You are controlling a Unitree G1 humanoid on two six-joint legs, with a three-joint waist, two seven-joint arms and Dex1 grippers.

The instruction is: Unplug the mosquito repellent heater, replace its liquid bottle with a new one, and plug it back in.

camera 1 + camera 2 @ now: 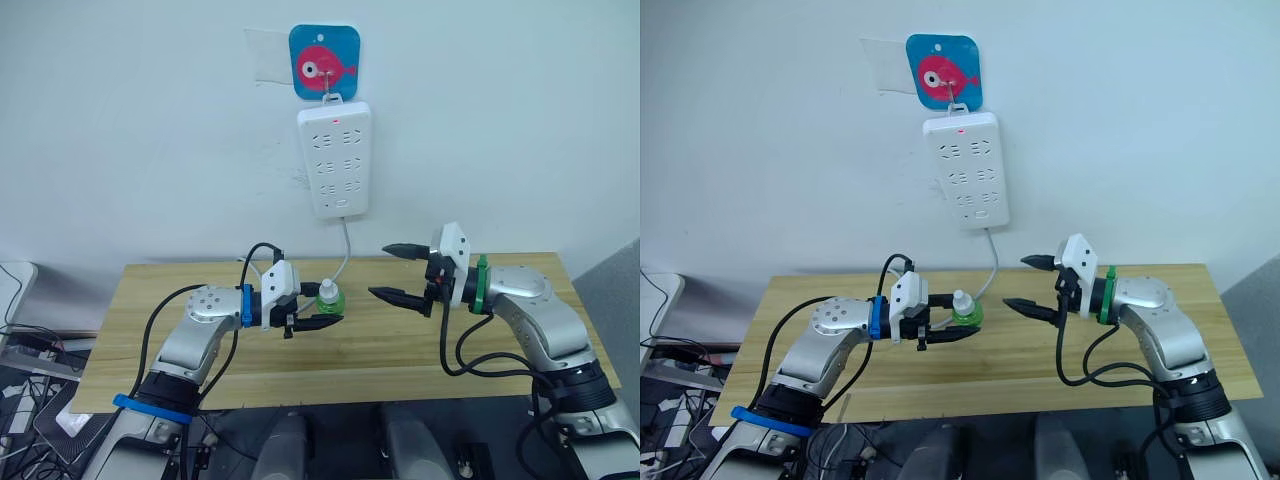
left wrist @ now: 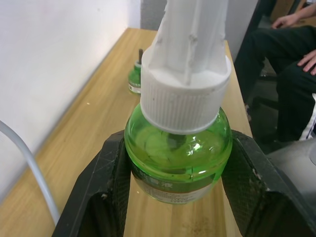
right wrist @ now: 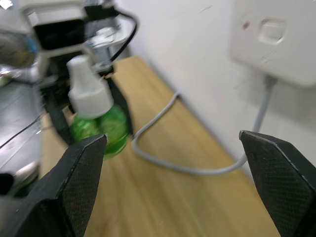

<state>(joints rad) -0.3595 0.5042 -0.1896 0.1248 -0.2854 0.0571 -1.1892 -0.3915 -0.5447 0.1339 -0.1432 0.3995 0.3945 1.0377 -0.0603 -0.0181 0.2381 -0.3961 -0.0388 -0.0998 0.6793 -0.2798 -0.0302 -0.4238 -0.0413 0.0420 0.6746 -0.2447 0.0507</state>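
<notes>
A green liquid bottle (image 1: 330,298) with a tall white cap is held up above the wooden table (image 1: 400,350). My left gripper (image 1: 328,307) is shut on it, its black fingers (image 2: 106,187) pressing both sides of the round green body (image 2: 177,153). My right gripper (image 1: 380,271) hovers open just right of the bottle, pointing at it, with nothing between its fingers (image 3: 81,173). A second small green bottle (image 2: 134,79) stands farther along the table near the wall. The mosquito repellent heater is out of view.
A white multi-socket power strip (image 1: 335,160) hangs on the wall from a fish-print hook (image 1: 323,62), its sockets bare. Its grey cable (image 1: 346,250) drops to the table behind the bottle. A seated person (image 2: 291,74) is beyond the table's right end.
</notes>
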